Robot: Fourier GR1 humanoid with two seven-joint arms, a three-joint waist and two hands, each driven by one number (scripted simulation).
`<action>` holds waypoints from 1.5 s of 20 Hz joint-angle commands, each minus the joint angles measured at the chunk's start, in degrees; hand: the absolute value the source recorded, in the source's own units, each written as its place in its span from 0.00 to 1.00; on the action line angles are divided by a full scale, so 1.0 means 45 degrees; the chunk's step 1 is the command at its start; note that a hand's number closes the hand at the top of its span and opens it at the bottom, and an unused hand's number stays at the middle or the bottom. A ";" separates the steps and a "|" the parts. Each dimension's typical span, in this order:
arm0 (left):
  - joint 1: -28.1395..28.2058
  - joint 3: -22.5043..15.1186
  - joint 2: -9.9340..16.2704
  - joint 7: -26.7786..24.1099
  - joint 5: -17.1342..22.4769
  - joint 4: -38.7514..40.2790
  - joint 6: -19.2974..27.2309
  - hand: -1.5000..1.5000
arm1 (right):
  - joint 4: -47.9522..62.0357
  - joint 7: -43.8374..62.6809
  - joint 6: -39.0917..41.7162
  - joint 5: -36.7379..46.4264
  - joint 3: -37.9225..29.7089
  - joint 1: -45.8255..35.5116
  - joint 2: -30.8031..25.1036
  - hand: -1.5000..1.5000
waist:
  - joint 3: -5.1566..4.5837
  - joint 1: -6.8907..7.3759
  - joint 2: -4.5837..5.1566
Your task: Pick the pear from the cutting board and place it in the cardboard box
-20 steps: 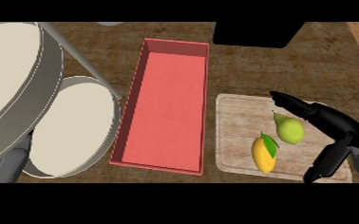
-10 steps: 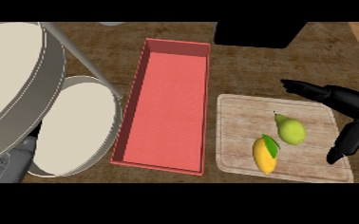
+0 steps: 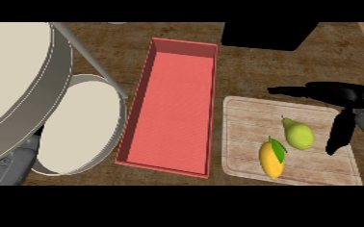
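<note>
A green pear (image 3: 298, 134) lies on the pale wooden cutting board (image 3: 245, 120) at the right, next to a yellow mango with a green leaf (image 3: 271, 158). The long red box (image 3: 174, 108) stands just left of the board, open on top with nothing inside. My right hand (image 3: 343, 94) hangs over the board's far right corner, open and spread. Its fingers (image 3: 288, 90) point left beyond the pear and its thumb (image 3: 340, 135) reaches down to the pear's right. It does not touch the pear. My left arm shows at the lower left edge.
Two large pale round shapes with grey rims (image 3: 74, 125) fill the left side, close to the box. A black block (image 3: 266, 33) sits at the far edge behind the box and board. Bare wooden counter (image 3: 113, 48) shows between them.
My right hand has drawn back toward the far right of the board and spread wider. The pear and the mango have not moved.
</note>
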 commanded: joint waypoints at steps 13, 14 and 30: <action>0.0201 0.0483 -0.0070 -0.0206 -0.0101 0.0424 -0.0033 0.50 | 0.4281 -0.4282 -0.0220 0.3590 0.4482 -0.2822 0.2032 0.00 | -0.0042 -0.0409 -0.0088; 0.0515 0.0362 -0.0087 0.0043 -0.0157 0.0013 0.0027 0.50 | 0.4291 -0.5280 -0.0169 0.3705 0.4596 -0.3029 0.1195 0.00 | -0.0039 -0.0484 -0.0158; 0.0697 0.0762 -0.0247 -0.0189 -0.0403 0.0420 0.0043 0.50 | 0.5935 -0.7027 -0.0415 0.3038 0.5824 -0.3830 0.2838 0.00 | -0.0072 -0.0938 -0.0239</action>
